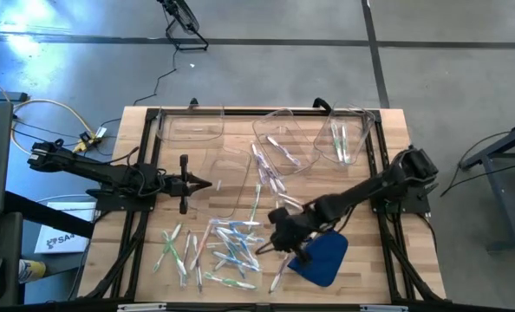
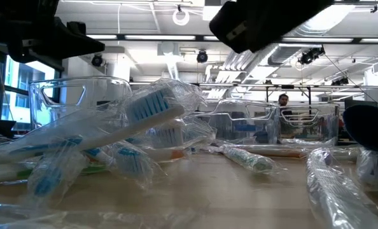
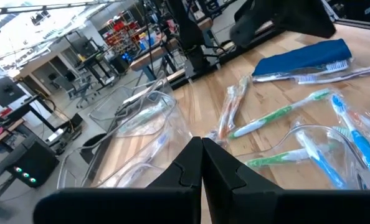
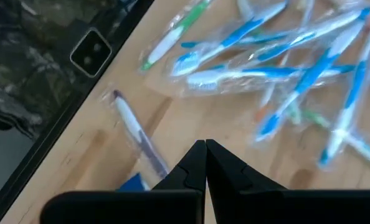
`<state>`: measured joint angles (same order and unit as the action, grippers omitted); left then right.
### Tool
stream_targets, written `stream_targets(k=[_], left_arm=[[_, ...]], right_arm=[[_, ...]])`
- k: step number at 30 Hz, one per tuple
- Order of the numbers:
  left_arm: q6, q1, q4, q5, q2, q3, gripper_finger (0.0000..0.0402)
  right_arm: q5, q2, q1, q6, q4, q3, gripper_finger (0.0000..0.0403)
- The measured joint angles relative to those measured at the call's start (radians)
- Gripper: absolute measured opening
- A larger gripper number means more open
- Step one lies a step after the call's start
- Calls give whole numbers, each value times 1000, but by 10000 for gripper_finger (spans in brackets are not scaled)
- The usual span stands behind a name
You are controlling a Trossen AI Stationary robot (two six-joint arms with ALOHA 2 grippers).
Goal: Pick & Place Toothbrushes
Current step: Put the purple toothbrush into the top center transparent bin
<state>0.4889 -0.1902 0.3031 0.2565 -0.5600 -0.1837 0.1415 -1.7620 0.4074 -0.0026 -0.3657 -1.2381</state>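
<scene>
Hovering over the table, the right gripper (image 1: 264, 248) has its fingers pressed together on nothing, with the heap of toothbrushes (image 1: 223, 247) just ahead of its tips and the blue cloth (image 1: 320, 258) right behind it. Off to the far side, the left gripper (image 1: 207, 183) is clenched empty too, pointing at a clear bin (image 1: 231, 186) just beyond its fingertips.
</scene>
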Motion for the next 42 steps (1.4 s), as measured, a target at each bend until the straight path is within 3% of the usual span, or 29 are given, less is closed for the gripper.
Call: stream_targets(k=[9, 17, 23, 31, 42], left_arm=[[-50, 0, -5, -3, 0, 0, 0], [-105, 0, -46, -13, 0, 0, 0], [-105, 0, -53, -13, 0, 0, 0], [-106, 0, -62, -13, -1, 0, 0], [-131, 0, -98, -13, -1, 0, 0]], right_arm=[[-122, -87, 52, 145, 37, 0, 7], [-84, -130, 65, 285, 41, 0, 82], [-13, -130, 107, 171, 40, 0, 118], [-92, -169, 125, 149, 56, 0, 119], [-59, -213, 123, 129, 76, -1, 119]])
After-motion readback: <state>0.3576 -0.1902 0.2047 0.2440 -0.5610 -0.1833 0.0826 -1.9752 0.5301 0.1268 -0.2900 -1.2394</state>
